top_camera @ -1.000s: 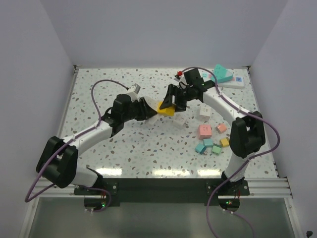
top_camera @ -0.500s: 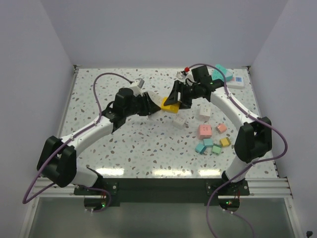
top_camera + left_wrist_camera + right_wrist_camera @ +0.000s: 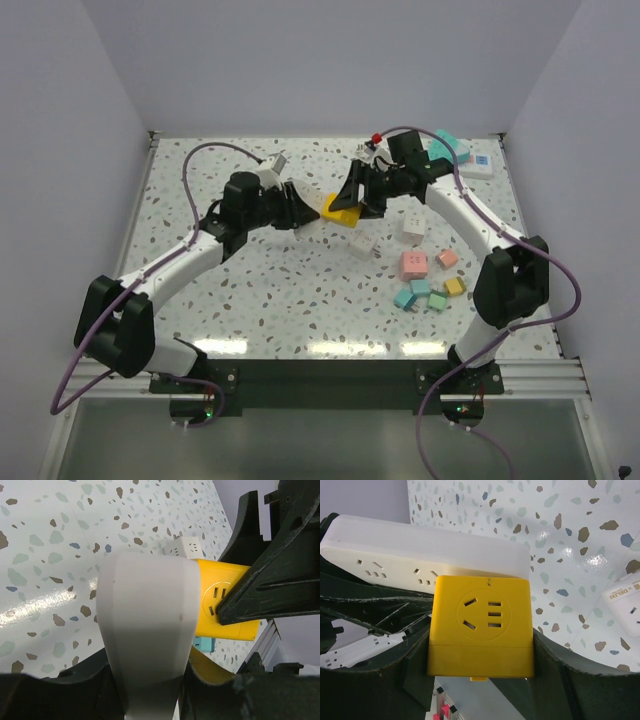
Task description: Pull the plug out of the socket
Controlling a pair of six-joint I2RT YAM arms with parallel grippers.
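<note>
My left gripper is shut on the socket, a white power strip with rows of holes, and holds it above the table; it fills the left wrist view. The plug, a yellow cube with socket holes on its face, sits against the strip's end. My right gripper is shut on the plug, one finger on each side. The strip lies just behind the plug in the right wrist view. The plug also shows in the left wrist view. I cannot tell whether plug and strip are still joined.
Loose cubes lie on the table at the right: white ones, a pink one, small teal and yellow ones. A second white strip with a teal block lies at the back right corner.
Both grippers have lifted toward the back of the table with strip and plug. In the last half second my left gripper drew a little to the left; the right one stayed.
</note>
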